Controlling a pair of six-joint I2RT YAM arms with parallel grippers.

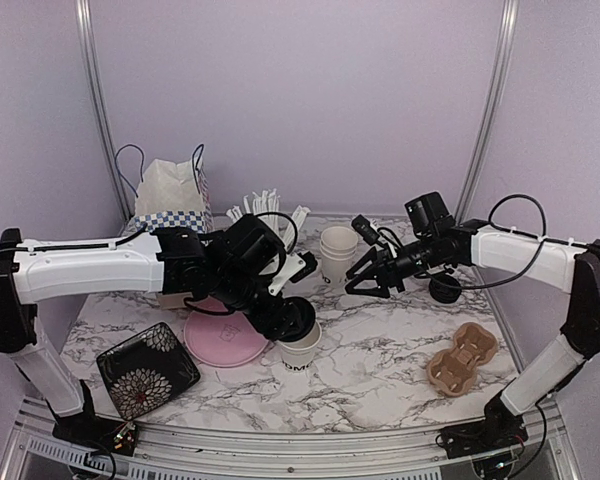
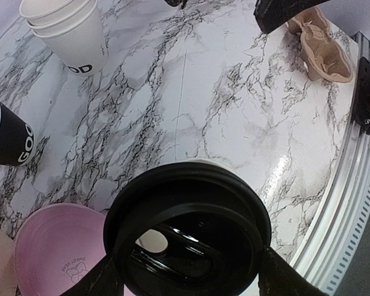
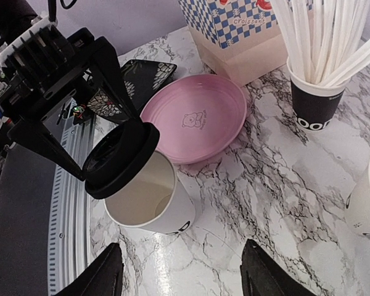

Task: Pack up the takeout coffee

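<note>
One takeout coffee cup [image 3: 151, 197], white with black lettering, stands upright on the marble table beside the pink plate, and I see nothing inside it. My left gripper [image 2: 188, 271] is shut on a round black lid [image 2: 188, 228], one finger on each side. The lid [image 3: 120, 160] sits tilted over one side of the cup's rim and leaves most of the mouth uncovered. In the top view the lid [image 1: 292, 318] hides part of the cup [image 1: 302, 352]. My right gripper [image 3: 182, 274] hangs open above the table, apart from the cup, holding nothing. It [image 1: 365, 280] sits right of centre.
A stack of white cups [image 1: 338, 250] stands behind the middle. A black cup of white sticks [image 3: 314, 105] and a checkered paper bag [image 1: 170, 195] stand at the back left. A pink plate [image 1: 223, 340], a black floral plate [image 1: 147, 368] and a brown cup carrier [image 1: 462, 357] lie nearer the front.
</note>
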